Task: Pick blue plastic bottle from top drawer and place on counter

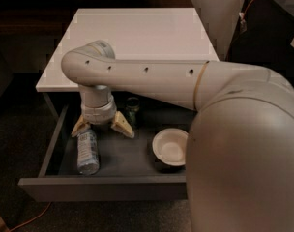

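Observation:
The top drawer (103, 187) is pulled open below the white counter (137, 37). The blue plastic bottle (87, 151) lies on its side in the drawer's left part, its cap end toward the back and hidden under the gripper. My gripper (102, 126) hangs over the drawer just above the bottle's far end. Its two tan fingers (123, 124) are spread open, one on each side of the bottle's top. It holds nothing.
A dark green can (133, 111) stands at the back of the drawer right of the gripper. A white bowl (170, 147) sits in the drawer's right part. My arm (185, 81) spans the view from the right, over the counter's front edge.

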